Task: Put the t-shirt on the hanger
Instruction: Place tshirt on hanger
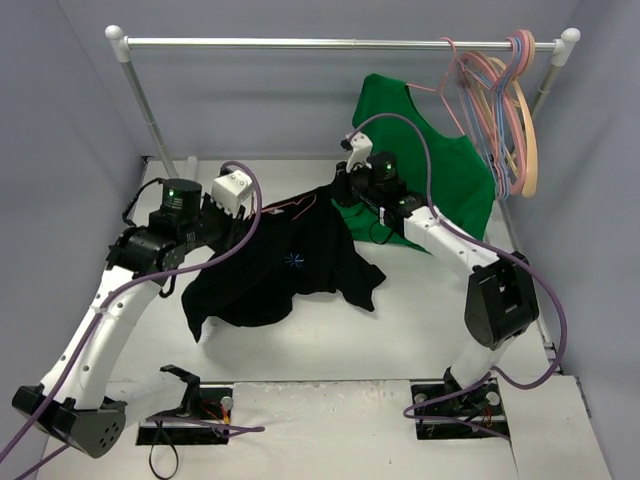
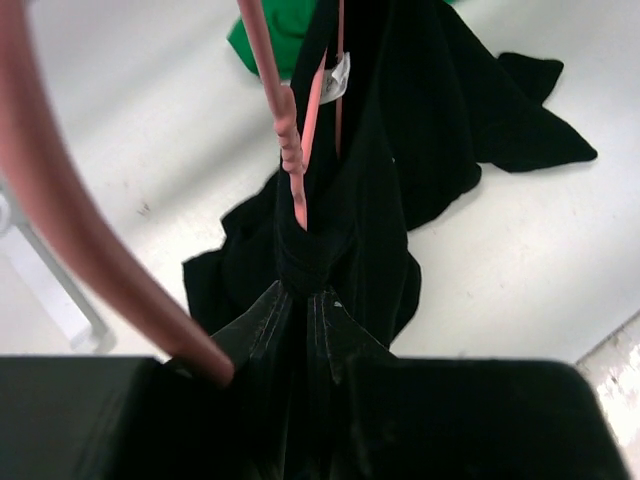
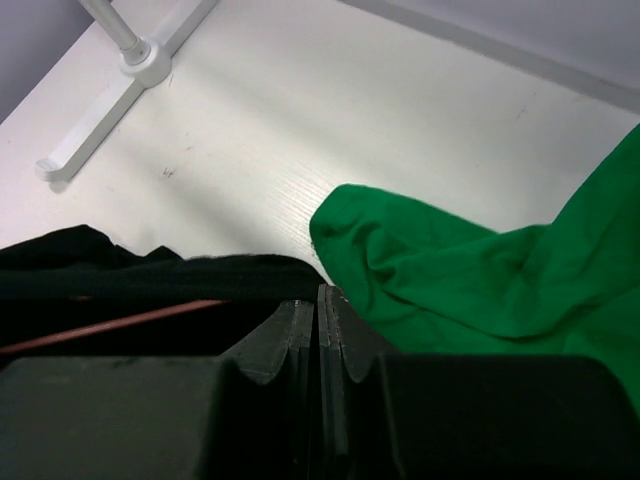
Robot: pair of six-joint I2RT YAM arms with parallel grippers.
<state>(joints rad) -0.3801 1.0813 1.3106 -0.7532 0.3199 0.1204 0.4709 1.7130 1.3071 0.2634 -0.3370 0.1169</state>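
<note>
The black t-shirt [image 1: 290,265] hangs stretched between my two grippers, its lower part resting on the white table. My left gripper [image 1: 250,205] is shut on bunched black cloth [image 2: 350,230] near the neck. The pink hanger [image 2: 290,150] has its twisted neck rising out of the cloth just past the fingertips, and its hook sweeps past the left finger. The white neck label [image 2: 338,75] shows beside the wire. My right gripper [image 1: 343,188] is shut at the shirt's other shoulder edge [image 3: 150,275]. A pink wire [image 3: 120,322] shows under the cloth there.
A green t-shirt [image 1: 440,160] hangs at the back right, close beside the right gripper [image 3: 480,270]. A white clothes rail [image 1: 330,43] spans the back, with several blue, pink and tan hangers [image 1: 505,110] at its right end. Its foot [image 3: 120,95] stands at the back left.
</note>
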